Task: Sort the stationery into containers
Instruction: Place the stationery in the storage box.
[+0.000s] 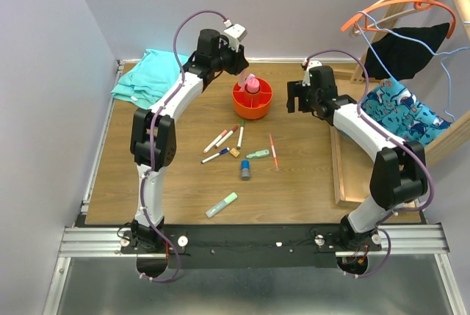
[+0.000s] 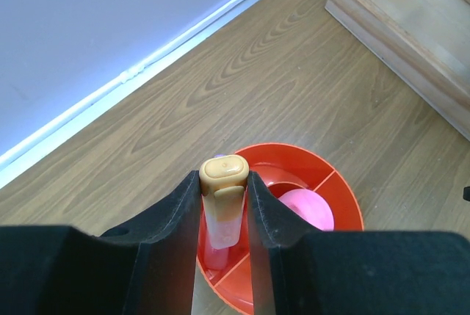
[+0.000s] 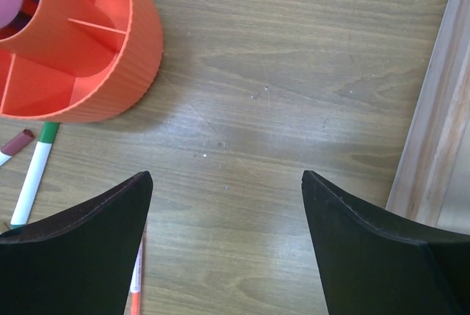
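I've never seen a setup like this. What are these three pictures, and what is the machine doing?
These are two robot arms bolted to a table's near edge. One picture looks down from above; the other two come from small cameras on each wrist, so the black shapes are that arm's own fingers.

The left hand is closed on a pale orange highlighter, held upright over the round orange organiser. The right hand is open and empty above bare wood.

On the table lie thin markers, a thin orange pen, two green highlighters, a small blue-grey cylinder, a tan block and a teal cloth.
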You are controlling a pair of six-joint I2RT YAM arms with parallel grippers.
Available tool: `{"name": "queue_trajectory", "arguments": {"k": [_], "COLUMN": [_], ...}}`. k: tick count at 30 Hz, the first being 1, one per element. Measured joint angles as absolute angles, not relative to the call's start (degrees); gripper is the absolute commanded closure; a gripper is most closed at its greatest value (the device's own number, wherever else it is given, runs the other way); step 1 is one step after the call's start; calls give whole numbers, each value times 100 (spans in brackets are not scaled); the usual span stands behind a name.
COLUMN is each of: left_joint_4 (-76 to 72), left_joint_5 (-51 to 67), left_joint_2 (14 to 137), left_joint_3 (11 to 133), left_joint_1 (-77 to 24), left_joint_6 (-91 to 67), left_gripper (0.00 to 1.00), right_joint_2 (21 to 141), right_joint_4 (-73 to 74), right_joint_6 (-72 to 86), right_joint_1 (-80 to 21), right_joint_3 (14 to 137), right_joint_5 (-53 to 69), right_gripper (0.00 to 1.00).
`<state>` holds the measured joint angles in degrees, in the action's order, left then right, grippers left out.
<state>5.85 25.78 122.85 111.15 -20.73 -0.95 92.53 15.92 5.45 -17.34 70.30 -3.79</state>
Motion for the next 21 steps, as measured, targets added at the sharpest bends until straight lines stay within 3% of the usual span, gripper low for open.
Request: {"name": "queue_trajectory", "arguments": {"k": [8,12,21], "left_joint_4": [427,388,403], "left_joint_5": [2604,2602,2606], "left_joint_2": [12331,12331,12237], "left_joint_3": [10665,10291,10149], "left_joint_1": [-2073,-2073,-2069], "left_joint_6": [-84,-54,-51], "left_gripper": [68,59,51], "right_joint_2": [9574,9651,9666], "right_joint_4": [1588,1575,1555], "right_joint_6": [550,550,550], "right_joint_1": [-1734,-1734,-1734], "right_joint_3": [7240,7279,7279], "right_joint_5": [-377,-375,-368], "right_gripper": [10,10,10]}}
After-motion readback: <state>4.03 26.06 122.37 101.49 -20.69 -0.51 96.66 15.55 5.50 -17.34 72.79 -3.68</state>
